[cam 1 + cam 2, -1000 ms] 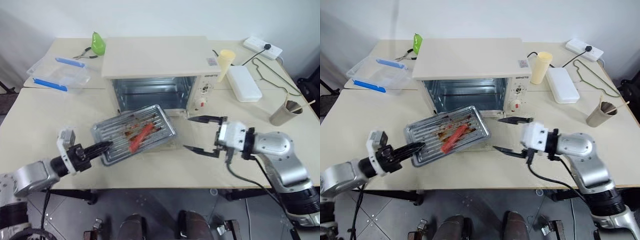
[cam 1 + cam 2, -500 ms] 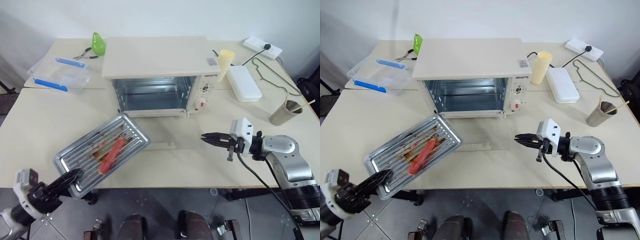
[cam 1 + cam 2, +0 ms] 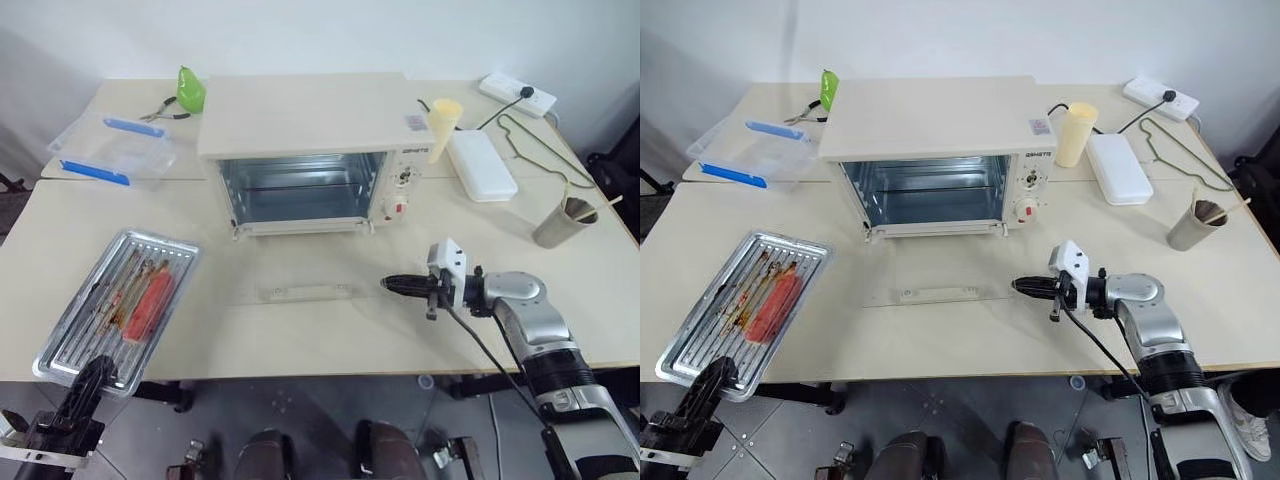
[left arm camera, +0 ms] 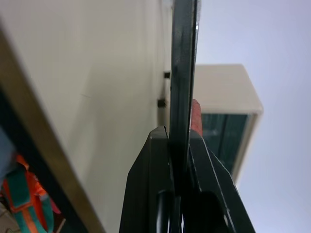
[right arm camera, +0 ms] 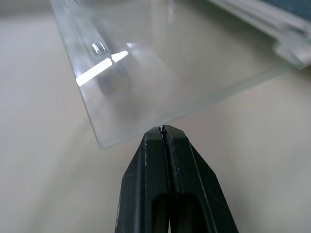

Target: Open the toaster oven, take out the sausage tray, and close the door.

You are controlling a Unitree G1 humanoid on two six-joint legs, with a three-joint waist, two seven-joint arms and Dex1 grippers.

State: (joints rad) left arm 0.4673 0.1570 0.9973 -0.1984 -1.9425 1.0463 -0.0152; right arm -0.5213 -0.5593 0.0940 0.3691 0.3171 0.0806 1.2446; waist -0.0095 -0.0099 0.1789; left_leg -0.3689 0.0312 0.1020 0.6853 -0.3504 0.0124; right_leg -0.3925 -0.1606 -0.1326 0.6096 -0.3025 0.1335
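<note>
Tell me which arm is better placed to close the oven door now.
Probably the right: the right gripper, shut and empty, sits at the open door's edge, while the left gripper holds the sausage tray.

I see a clear plastic box with blue clips [image 3: 110,150] on the far left of the tabletop [image 3: 300,330]. Behind it lie a pair of pliers [image 3: 157,114] and, just beside them, a green pear-shaped object [image 3: 189,90]. On the far right, a cream-yellow cup [image 3: 444,128] stands next to a flat white rectangular box [image 3: 480,165]. A white power strip [image 3: 517,92] sits at the back right corner with a black cord plugged in. A thin wire hanger [image 3: 545,150] lies between the strip and a grey-brown paper cup [image 3: 559,222] with a stick in it, near the right edge
</note>
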